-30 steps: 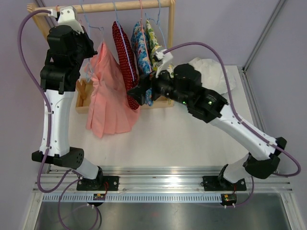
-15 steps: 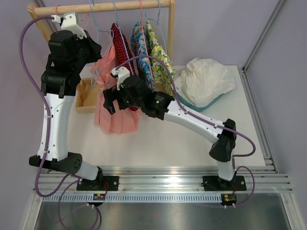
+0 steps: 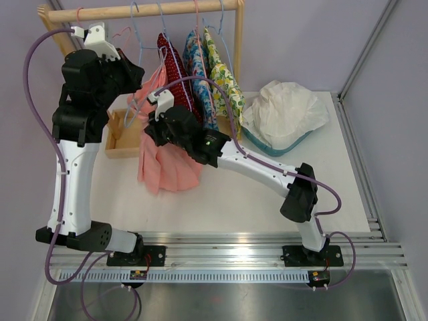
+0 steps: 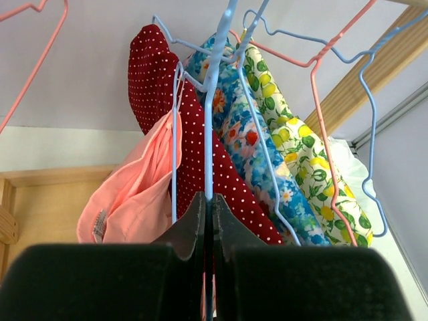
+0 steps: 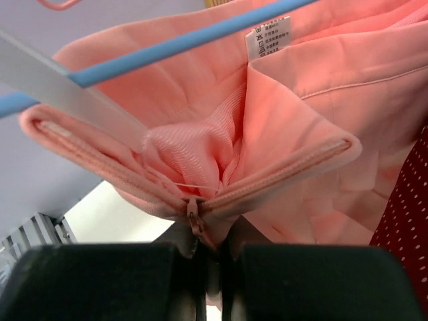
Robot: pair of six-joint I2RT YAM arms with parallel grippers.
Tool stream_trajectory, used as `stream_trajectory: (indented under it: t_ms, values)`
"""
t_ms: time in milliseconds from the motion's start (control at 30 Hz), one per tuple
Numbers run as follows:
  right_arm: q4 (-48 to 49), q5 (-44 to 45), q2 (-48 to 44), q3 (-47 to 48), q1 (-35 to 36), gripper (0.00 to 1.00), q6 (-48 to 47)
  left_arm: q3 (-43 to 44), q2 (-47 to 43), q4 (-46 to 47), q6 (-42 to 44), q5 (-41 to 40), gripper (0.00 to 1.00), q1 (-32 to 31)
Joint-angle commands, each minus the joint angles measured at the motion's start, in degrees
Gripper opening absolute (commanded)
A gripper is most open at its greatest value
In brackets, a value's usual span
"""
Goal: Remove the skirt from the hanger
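Observation:
The salmon-pink skirt [image 3: 167, 167] hangs from a light-blue wire hanger [image 4: 211, 120] in front of the clothes rail. My left gripper [image 4: 208, 200] is shut on the hanger's wire just below its neck; from above it [image 3: 132, 72] sits at the skirt's upper left. In the left wrist view the skirt [image 4: 134, 194] bunches to the left of the wire. My right gripper [image 5: 212, 237] is shut on the skirt's [image 5: 301, 134] waistband at the zipper, under the hanger's blue bar [image 5: 167, 47]. From above the right gripper [image 3: 152, 128] presses into the skirt's top edge.
A wooden rail [image 3: 167, 9] carries a red dotted garment [image 3: 175, 67], a blue floral one [image 3: 199, 67] and a lemon-print one [image 3: 226, 83], plus bare hangers. A wooden tray [image 3: 120, 140] lies behind the skirt. White cloth [image 3: 284, 110] fills a teal basin at the right.
My right arm swung left from the floral garments to the skirt and shut on its waistband. The left arm shifted slightly with the hanger, and the skirt swung right.

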Motion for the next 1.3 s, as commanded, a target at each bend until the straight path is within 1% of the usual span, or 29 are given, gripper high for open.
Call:
stream_trajectory:
  t_ms: [0,33,67,167,200,267,300,433,533,567,667,800,900,933,967,1000,1033,1100,1133,1167,1233,1267]
  values:
    - [4.6,1.6,-2.5,1.3,1.5,0.0,-0.8,-2.0,-3.2,6.4,0.2,2.0,0.0,-0.2]
    - [4.2,1.9,-3.3,0.8,1.8,0.0,-1.0,-3.3,-3.5,7.1,-0.3,1.7,0.0,-0.2]
    - [3.6,2.5,-4.7,0.7,2.1,0.0,-1.1,-6.7,-4.1,7.9,-0.5,1.4,0.0,-0.2]
    - [1.9,3.1,-7.9,0.2,3.0,0.0,-1.3,-12.7,-6.8,12.8,-2.5,0.7,0.0,-0.2]
    - [1.4,3.2,-8.7,0.0,3.5,0.0,-1.3,-16.2,-7.1,14.8,-3.2,0.3,0.0,-0.2]
    - [1.0,3.2,-10.8,0.1,4.8,0.0,-1.4,-18.9,-8.3,16.5,-5.1,-0.8,0.0,-0.2]
    - [0.4,3.5,-11.5,0.3,5.2,0.0,-1.6,-21.7,-8.7,18.4,-5.6,-1.2,0.0,-0.2]
    - [-1.6,3.6,-13.3,3.5,8.4,0.0,-2.1,-26.8,-9.8,22.7,-8.3,-2.7,0.0,-0.2]
    - [-3.1,3.6,-13.8,5.4,11.5,0.0,-2.4,-28.9,-9.8,25.4,-9.0,-4.0,0.0,-0.3]
    - [-3.7,4.2,-14.2,5.7,13.5,0.0,-2.8,-29.2,-9.6,26.1,-9.0,-4.9,0.0,-0.3]
    - [-4.4,5.6,-14.9,6.0,16.6,0.0,-3.4,-28.8,-9.1,26.5,-8.3,-7.9,0.0,-0.3]
    - [-6.3,7.2,-16.0,4.9,21.0,0.0,-3.1,-25.4,-7.7,25.5,-6.4,-9.9,0.0,-0.3]
    - [-6.5,9.2,-18.0,0.6,23.8,0.0,-2.4,-20.6,-6.5,23.2,-4.8,-10.4,0.0,-0.3]
    - [-6.1,9.8,-18.8,-3.6,24.2,0.0,-1.8,-19.3,-6.1,22.2,-4.0,-10.1,0.0,-0.3]
    - [-4.7,10.8,-20.6,-6.3,24.4,0.0,-1.1,-16.3,-6.0,20.1,-3.5,-9.5,0.0,-0.3]
    - [-4.0,11.5,-21.6,-8.9,24.4,0.0,0.0,-14.8,-5.8,18.5,-2.8,-8.9,0.0,-0.3]
    - [-3.4,12.6,-22.5,-13.7,24.4,0.0,0.4,-13.5,-5.8,17.0,-1.7,-7.7,0.0,-0.3]
    - [-2.5,15.9,-24.2,-18.5,24.4,0.0,0.6,-10.6,-6.3,12.4,-0.1,-5.7,0.0,-0.3]
    - [-2.5,17.2,-24.7,-19.5,24.4,0.0,0.5,-10.2,-6.9,10.9,1.5,-3.6,0.0,-0.3]
    - [-2.4,19.7,-24.7,-20.1,24.0,0.0,0.0,-10.4,-8.4,8.1,2.0,-3.4,0.0,-0.3]
    - [-2.9,20.3,-24.3,-20.1,23.0,0.0,-0.4,-12.4,-10.7,5.1,3.5,1.5,0.0,-0.4]
    - [-3.8,20.8,-23.4,-19.6,21.2,0.0,-0.4,-13.5,-13.3,2.4,3.7,2.3,0.0,-0.6]
